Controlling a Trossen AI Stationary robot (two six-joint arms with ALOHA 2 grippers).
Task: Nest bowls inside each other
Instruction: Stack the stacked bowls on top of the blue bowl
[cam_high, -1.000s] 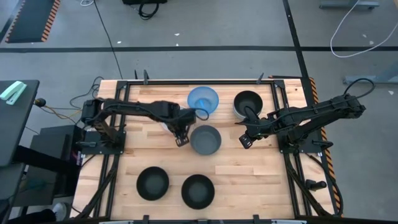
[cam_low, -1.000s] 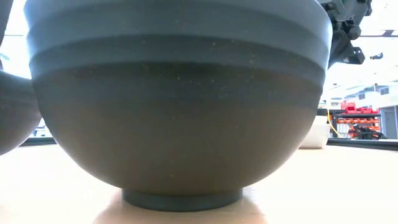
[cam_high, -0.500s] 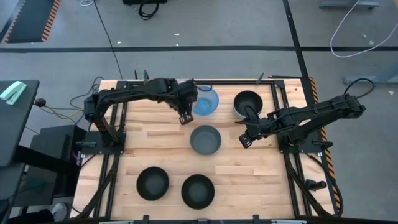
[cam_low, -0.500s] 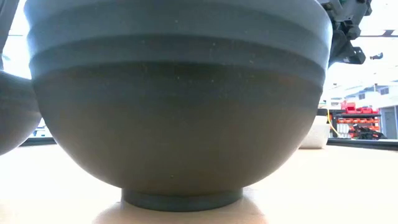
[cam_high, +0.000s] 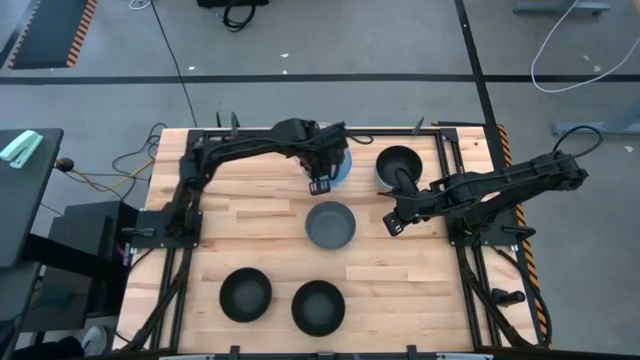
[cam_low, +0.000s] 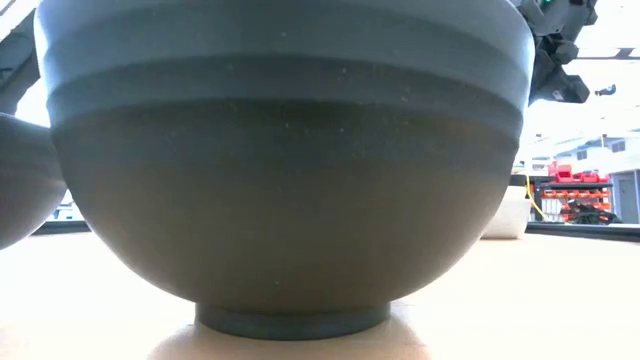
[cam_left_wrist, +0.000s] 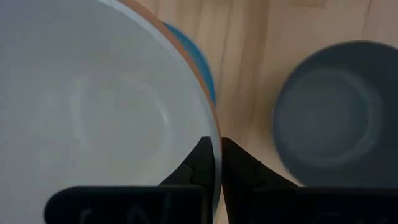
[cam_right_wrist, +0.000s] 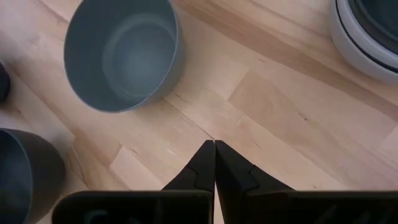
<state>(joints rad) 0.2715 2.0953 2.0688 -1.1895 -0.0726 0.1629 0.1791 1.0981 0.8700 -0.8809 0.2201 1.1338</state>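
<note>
My left gripper (cam_high: 320, 186) is over the blue bowl (cam_high: 340, 160) near the table's far edge, shut on a white bowl (cam_left_wrist: 93, 112). In the left wrist view the white bowl covers most of the blue bowl (cam_left_wrist: 208, 81), and an orange edge (cam_left_wrist: 198, 73) shows between the two. The dark grey bowl (cam_high: 330, 225) stands on its foot at the table's middle. My right gripper (cam_high: 393, 226) hangs shut to the right of it, over bare wood (cam_right_wrist: 214, 149). A black bowl sits in a white one (cam_high: 398, 167) at the far right. Two black bowls (cam_high: 246, 294) (cam_high: 318, 305) stand near the near edge. My left gripper pinches the white bowl's rim (cam_left_wrist: 214, 134), one finger inside the bowl and one outside, coming from above. The bowl is upright over the blue bowl. It hangs above the blue bowl and does not rest in it.
The low view is filled by one black bowl (cam_low: 290, 170) standing on its foot, with another (cam_low: 20, 180) at its left. Bare wood lies between the dark grey bowl and the near black bowls, and along the table's left side.
My left gripper has carried the white bowl from left of the dark grey bowl toward the far edge, then right, to above the blue bowl. The right arm has kept still.
</note>
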